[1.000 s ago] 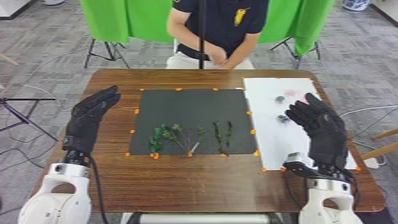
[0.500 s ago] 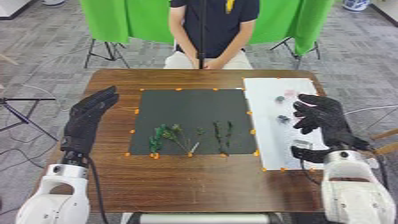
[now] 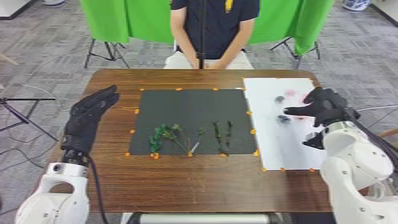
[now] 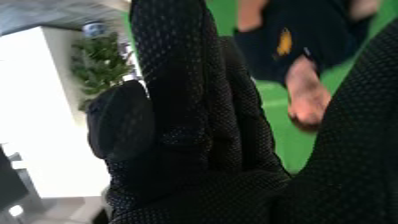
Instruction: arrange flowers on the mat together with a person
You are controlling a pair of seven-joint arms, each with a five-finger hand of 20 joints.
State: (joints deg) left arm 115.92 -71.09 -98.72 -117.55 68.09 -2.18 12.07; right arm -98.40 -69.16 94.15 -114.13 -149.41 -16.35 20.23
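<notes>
Flowers (image 3: 176, 134): green stems and sprigs laid out on the dark mat, in its part nearer the robot, all lying flat
Leafy sprig (image 3: 155, 142): at the left of the group, dense and deep green
Branching stem (image 3: 185, 142): just beside the leafy sprig, with yellowish-green tips spread toward the far side and a pale piece by its lower end
Upright-laid stems (image 3: 218, 136): two slim dark green ones, side by side and apart, near the mat's right edge
Dark mat (image 3: 187, 107): on the brown wooden desk (image 3: 178, 185), orange tabs (image 3: 252, 131) along its border
White sheet (image 3: 280, 150): to the right of the mat, running along the desk
Small blossoms (image 3: 283, 119): greyish clumps on the white sheet, to the left of the right hand; pinkish patches lie near them, too small to make out
Right hand (image 3: 327, 107): over the right side of the white sheet, fingers partly curled, grasping nothing
Left hand (image 3: 84, 117): raised at the desk's left side, apart from the mat, fingers straight and released
</notes>
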